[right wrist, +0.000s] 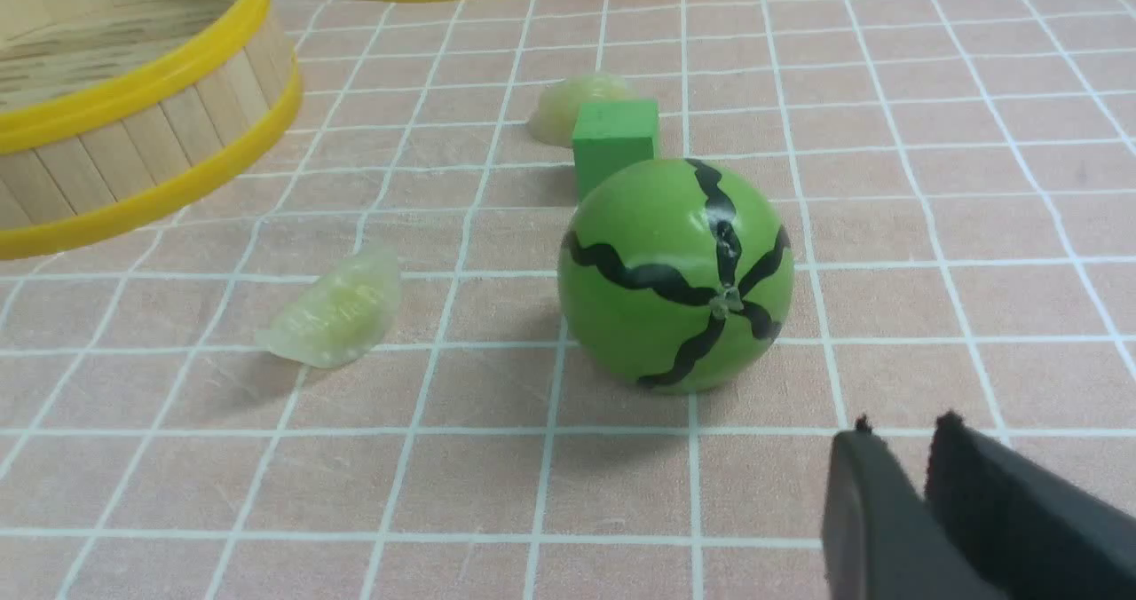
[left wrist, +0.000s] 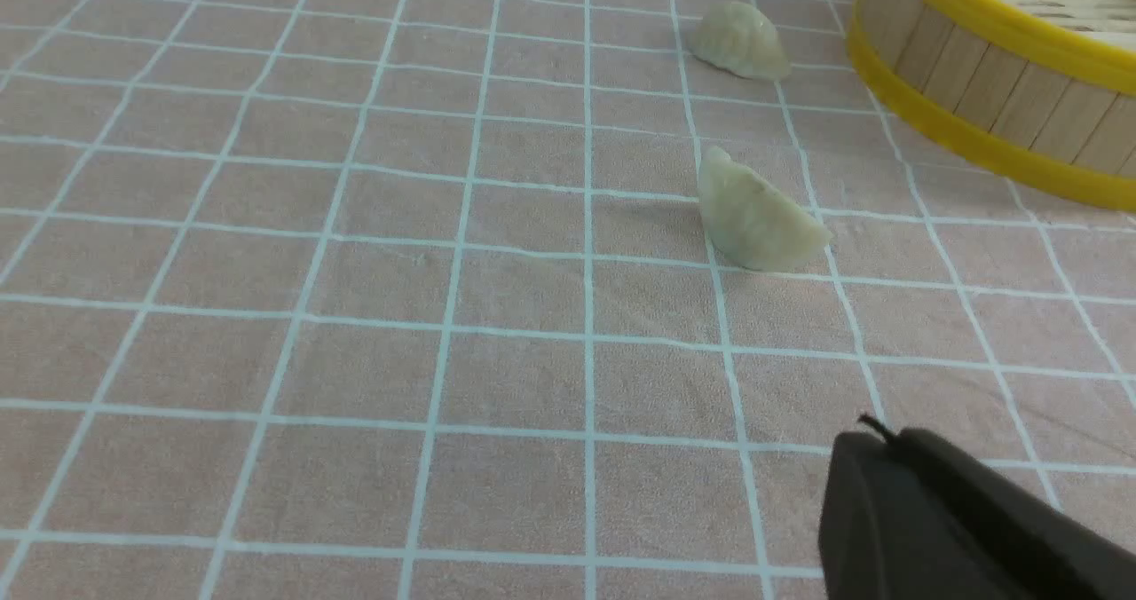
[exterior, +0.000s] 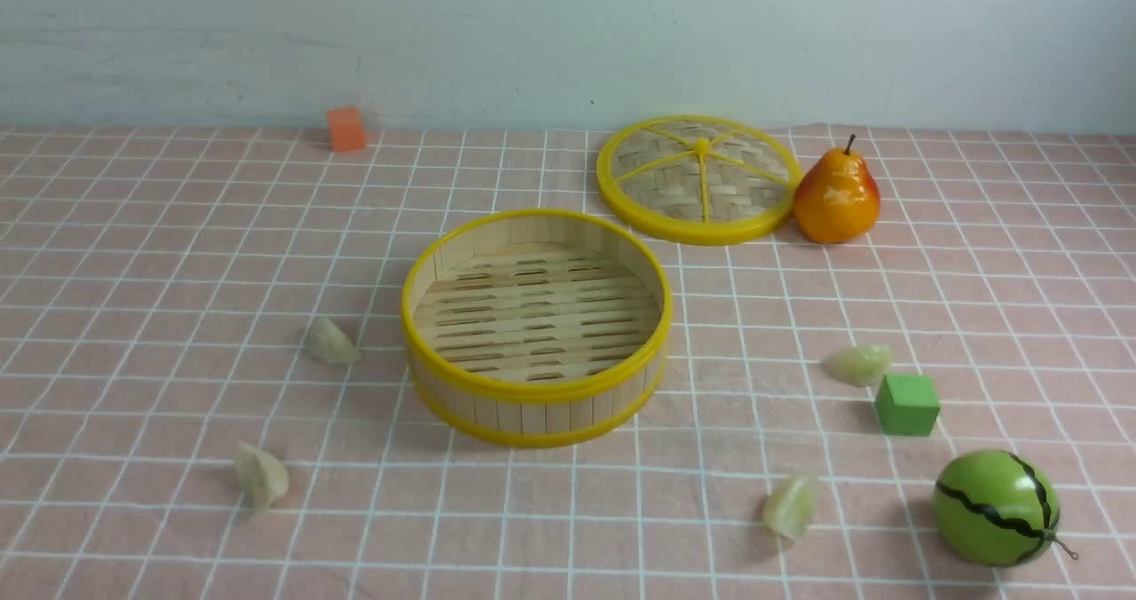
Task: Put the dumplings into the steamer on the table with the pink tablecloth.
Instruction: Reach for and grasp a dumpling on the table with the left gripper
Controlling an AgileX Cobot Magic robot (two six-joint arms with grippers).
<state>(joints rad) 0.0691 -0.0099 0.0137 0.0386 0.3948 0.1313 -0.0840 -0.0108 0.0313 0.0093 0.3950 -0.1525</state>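
Note:
The empty steamer (exterior: 532, 391) stands mid-table on the pink tablecloth (exterior: 177, 272). Several dumplings lie around it: two to its left (exterior: 332, 343) (exterior: 261, 476) and two to its right (exterior: 857, 364) (exterior: 791, 506). Neither gripper shows in the front view. In the left wrist view my left gripper (left wrist: 887, 436) is shut and empty, short of a dumpling (left wrist: 759, 218), with another dumpling (left wrist: 738, 43) beyond it by the steamer (left wrist: 976, 76). My right gripper (right wrist: 901, 427) is open by a narrow gap and empty. It hangs near the toy watermelon (right wrist: 674, 272), with a dumpling (right wrist: 333, 311) off to one side.
The flat woven lid (exterior: 697, 178) lies at the back right with a toy pear (exterior: 836, 196) beside it. An orange cube (exterior: 346, 129) sits at the back left. A green cube (exterior: 907, 403) and the watermelon (exterior: 996, 508) stand among the right-hand dumplings.

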